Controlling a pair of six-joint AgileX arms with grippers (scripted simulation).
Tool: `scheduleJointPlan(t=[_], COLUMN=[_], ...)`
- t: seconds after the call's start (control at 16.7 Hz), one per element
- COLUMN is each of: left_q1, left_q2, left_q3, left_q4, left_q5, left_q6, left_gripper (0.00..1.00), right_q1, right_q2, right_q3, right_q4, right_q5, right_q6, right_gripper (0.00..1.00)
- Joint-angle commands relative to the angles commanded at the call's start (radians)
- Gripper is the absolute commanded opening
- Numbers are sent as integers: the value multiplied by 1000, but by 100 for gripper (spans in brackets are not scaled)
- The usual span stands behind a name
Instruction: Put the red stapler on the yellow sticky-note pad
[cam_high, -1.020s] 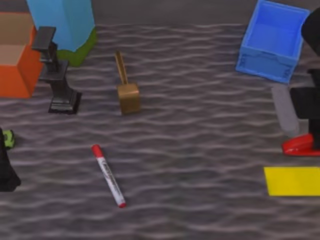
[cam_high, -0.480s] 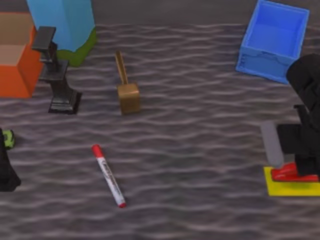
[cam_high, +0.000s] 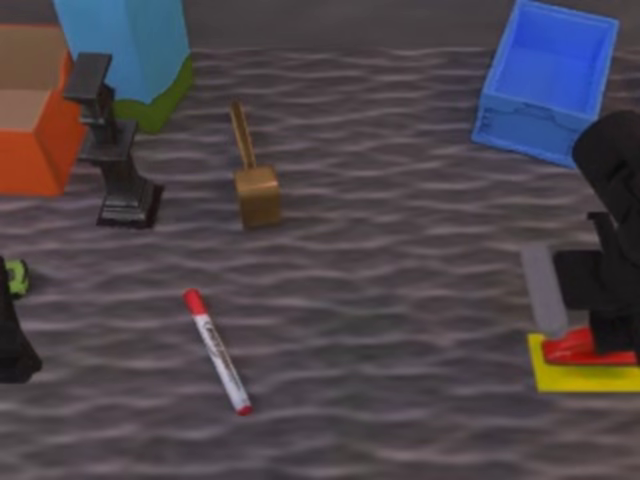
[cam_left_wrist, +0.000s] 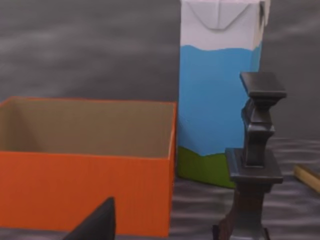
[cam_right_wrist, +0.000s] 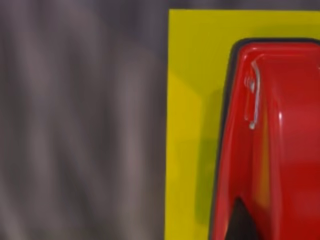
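Currently: right tool (cam_high: 600, 335) sat low over yellow sticky-note pad (cam_high: 585, 377), red stapler (cam_high: 572, 345) directly beneath it, resting on pad. Grip: could not tell. Risk: release with stapler near pad edge, overhanging onto counter (cam_high: 400, 300). Left tool (cam_high: 12, 330) parked far off.

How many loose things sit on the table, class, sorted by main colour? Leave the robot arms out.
Red: 1, red stapler
Yellow: 1, yellow sticky-note pad
Blue: 2, crate, carton
Orange: 1, box
Brown: 1, mallet
Black: 1, stand
White: 1, marker
Green: 1, small thing at left edge
Total: 9
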Motion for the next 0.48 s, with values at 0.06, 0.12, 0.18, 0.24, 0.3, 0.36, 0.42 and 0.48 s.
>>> scheduleJointPlan(t=[0.06,0.12,0.18,0.24,0.3,0.36,0.42,0.48], left_q1=[0,0,0,0,0,0,0,0], left_q2=[0,0,0,0,0,0,0,0], left_q3=[0,0,0,0,0,0,0,0], left_q4=[0,0,0,0,0,0,0,0], left_q5=[0,0,0,0,0,0,0,0], left_q6=[0,0,0,0,0,0,0,0], left_gripper=[100,100,100,100,100,100,100,100], right_q1=[0,0,0,0,0,0,0,0], right_q2=[0,0,0,0,0,0,0,0], right_q3=[0,0,0,0,0,0,0,0], right_q4=[0,0,0,0,0,0,0,0], right_q5=[0,0,0,0,0,0,0,0], right_q6=[0,0,0,0,0,0,0,0], right_gripper=[38,45,53,60,68,75,83,90])
